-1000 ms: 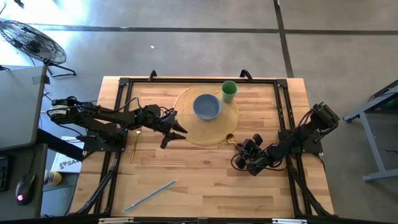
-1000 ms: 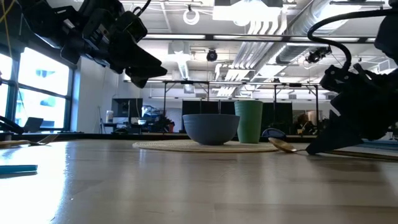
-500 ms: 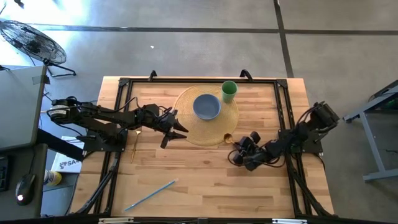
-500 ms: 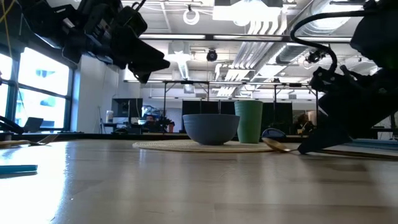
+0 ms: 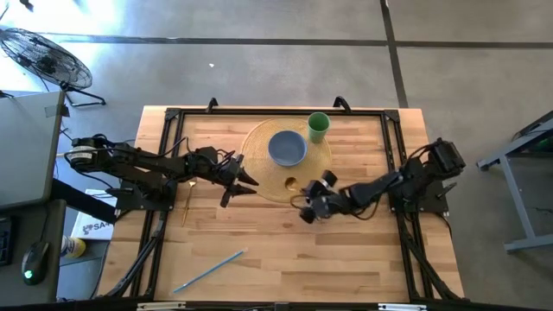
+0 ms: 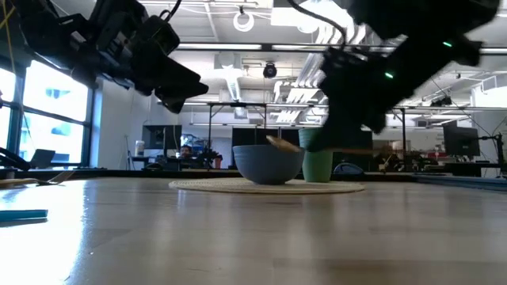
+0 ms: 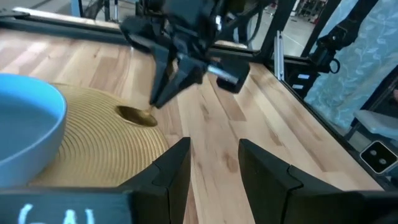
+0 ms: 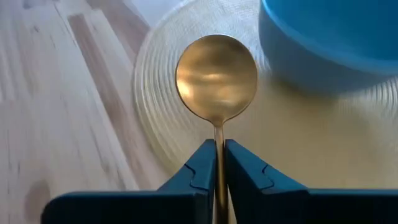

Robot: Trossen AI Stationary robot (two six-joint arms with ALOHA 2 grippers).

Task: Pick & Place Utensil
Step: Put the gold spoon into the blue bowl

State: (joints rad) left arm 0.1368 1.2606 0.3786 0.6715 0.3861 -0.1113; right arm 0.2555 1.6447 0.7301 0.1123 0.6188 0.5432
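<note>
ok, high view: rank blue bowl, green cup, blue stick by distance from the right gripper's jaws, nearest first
From the right gripper, shut on the gold spoon:
1. Blue bowl, on the mat just beyond.
2. Green cup, far mat edge.
3. Blue stick, near-left on the table.

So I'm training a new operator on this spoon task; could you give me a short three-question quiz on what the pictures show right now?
1. True or false: the right gripper holds the gold spoon by its handle.
2. What does the spoon's bowl hang over? A) the round woven mat B) bare table wood C) the green cup
3. Fill in: the left gripper hovers near the mat's edge, fingers ____.

Key:
1. True. In the right wrist view the fingers pinch the handle.
2. A. The high view and left wrist view show it over the mat, beside the blue bowl.
3. Open, holding nothing.
</note>
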